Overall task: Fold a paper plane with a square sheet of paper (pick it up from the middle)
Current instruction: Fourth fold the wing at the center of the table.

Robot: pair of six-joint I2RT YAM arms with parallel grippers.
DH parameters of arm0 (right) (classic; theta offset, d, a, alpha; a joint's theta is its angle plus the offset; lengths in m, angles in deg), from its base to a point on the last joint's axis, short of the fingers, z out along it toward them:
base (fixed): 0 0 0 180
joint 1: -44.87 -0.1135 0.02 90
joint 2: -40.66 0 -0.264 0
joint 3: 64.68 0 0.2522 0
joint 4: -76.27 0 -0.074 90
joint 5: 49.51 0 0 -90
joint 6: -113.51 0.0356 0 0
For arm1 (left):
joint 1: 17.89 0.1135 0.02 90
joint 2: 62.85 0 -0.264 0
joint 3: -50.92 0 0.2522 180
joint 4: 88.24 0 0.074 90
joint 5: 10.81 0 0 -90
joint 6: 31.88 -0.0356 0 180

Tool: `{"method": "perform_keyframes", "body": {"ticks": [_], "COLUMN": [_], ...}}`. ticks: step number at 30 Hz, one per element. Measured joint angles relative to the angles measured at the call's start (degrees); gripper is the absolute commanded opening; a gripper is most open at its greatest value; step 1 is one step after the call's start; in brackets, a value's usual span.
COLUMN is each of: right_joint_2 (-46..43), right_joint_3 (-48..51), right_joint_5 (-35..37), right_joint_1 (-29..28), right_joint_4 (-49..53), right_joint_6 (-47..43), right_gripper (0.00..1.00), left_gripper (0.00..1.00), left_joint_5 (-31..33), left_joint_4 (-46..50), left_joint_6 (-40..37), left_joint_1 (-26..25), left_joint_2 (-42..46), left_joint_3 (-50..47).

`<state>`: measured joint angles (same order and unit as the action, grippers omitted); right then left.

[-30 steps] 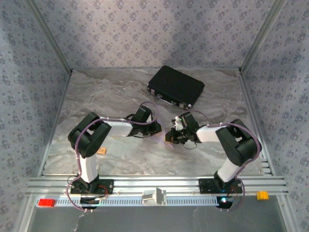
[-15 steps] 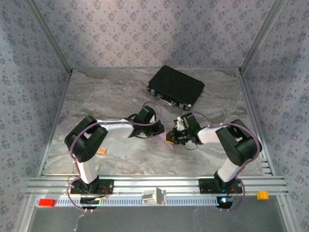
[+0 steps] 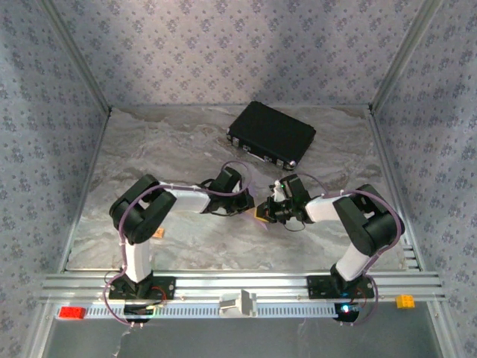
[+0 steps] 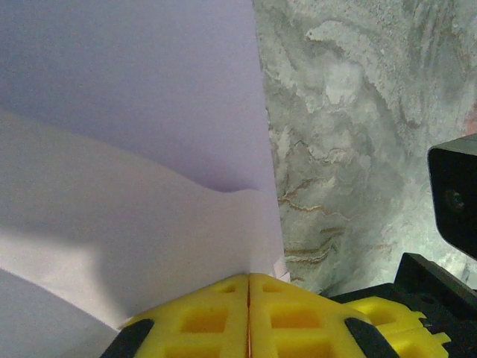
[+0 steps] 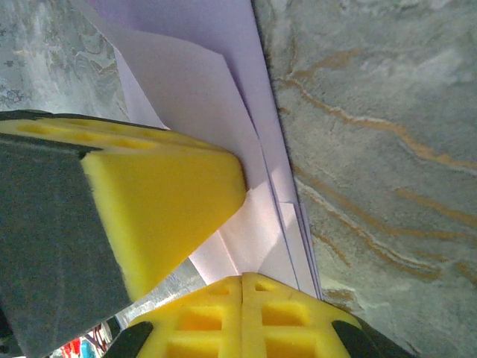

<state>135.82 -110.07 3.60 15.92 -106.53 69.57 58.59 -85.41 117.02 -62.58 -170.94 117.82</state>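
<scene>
- Nearest the arm bases, a small tan block (image 3: 157,233) lies by the left arm, apart from the work.
- Mid-table, the left gripper (image 4: 248,287) has its yellow fingers pressed together on an edge of the lilac sheet of paper (image 4: 134,112), which rises curved from the pinch.
- Facing it and almost touching, the right gripper (image 5: 242,287) is likewise clamped on the sheet, where several layers overlap.
- Judgement: folding is under way, with layers and a crease showing. The sheet already tapers to a narrow point at the right gripper, so most creases are probably made.
- Farthest back, a black case (image 3: 271,134) sits on the marbled table (image 3: 171,142).
</scene>
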Motion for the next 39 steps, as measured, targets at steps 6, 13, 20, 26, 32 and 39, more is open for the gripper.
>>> {"method": "perform_keyframes", "body": {"ticks": [6,13,20,26,32,39], "right_joint_2": [0.0,0.0,0.0,0.0,0.0,0.0], "right_joint_3": [0.1,0.3,0.6,0.6,0.7,0.9], "right_joint_5": [0.0,0.0,-0.1,-0.2,-0.3,-0.4], "right_joint_1": [0.0,0.0,0.0,0.0,0.0,0.0], "right_joint_4": [0.0,-0.4,-1.1,-1.1,-1.5,-1.9], "right_joint_6": [0.0,-0.2,-0.2,-0.2,-0.2,0.1], "right_gripper": [0.00,0.00,0.00,0.00,0.00,0.00], "left_gripper": [0.10,0.10,0.10,0.10,0.10,0.11], "left_joint_5": [-1.3,-2.4,-3.5,-2.4,-1.9,1.0], "left_joint_4": [0.0,0.4,3.3,5.8,8.2,11.7], "left_joint_6": [-2.0,-4.0,-6.2,-8.6,-10.5,-12.0], "left_joint_1": [3.0,7.1,10.6,13.5,15.5,16.9], "left_joint_2": [0.0,-0.4,-1.6,-2.0,-2.0,-1.0], "left_joint_3": [0.0,0.6,3.2,4.9,6.1,7.4]}}
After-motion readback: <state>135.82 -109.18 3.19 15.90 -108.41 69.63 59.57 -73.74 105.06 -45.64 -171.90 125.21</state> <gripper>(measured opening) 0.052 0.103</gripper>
